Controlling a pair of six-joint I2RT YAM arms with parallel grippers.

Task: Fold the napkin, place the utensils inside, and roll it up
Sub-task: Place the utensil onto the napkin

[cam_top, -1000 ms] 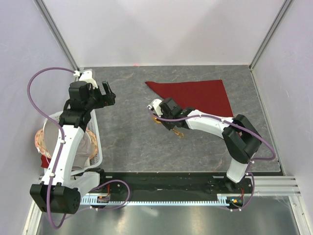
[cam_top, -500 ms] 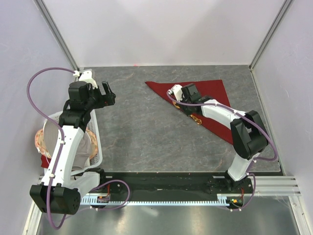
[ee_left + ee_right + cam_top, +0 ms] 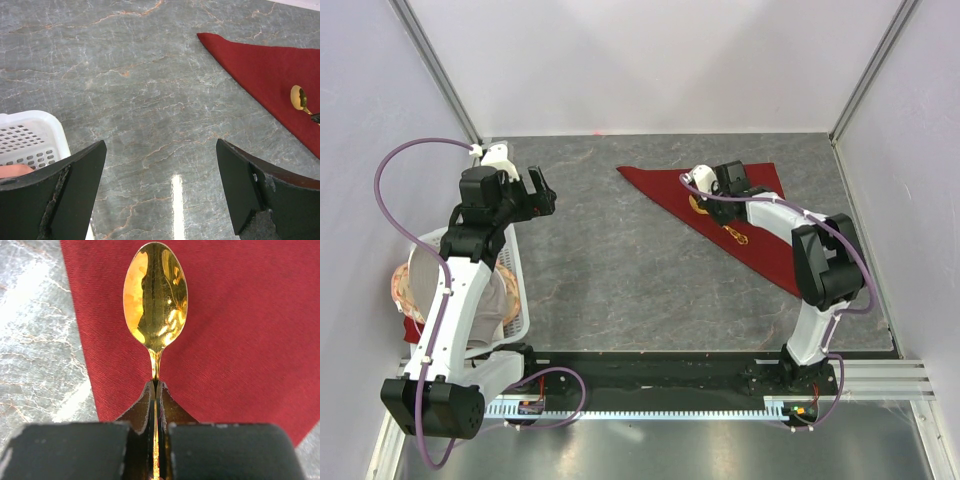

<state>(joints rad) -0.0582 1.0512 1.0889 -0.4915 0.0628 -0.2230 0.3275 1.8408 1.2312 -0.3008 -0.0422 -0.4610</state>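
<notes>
The maroon napkin lies folded into a triangle at the back right of the table. It also shows in the left wrist view and the right wrist view. My right gripper is shut on the thin handle of the gold spoon. The oval bowl of the spoon sticks out over the napkin near its left edge. The spoon's bowl also shows in the left wrist view. My left gripper is open and empty above bare table, well left of the napkin.
A white basket stands at the left edge under my left arm, and its corner shows in the left wrist view. It holds a plate and cloth. Walls close the table at the back and sides.
My right gripper has carried the spoon up and right, from the bare table left of the napkin to over the napkin. My left arm has not moved.
</notes>
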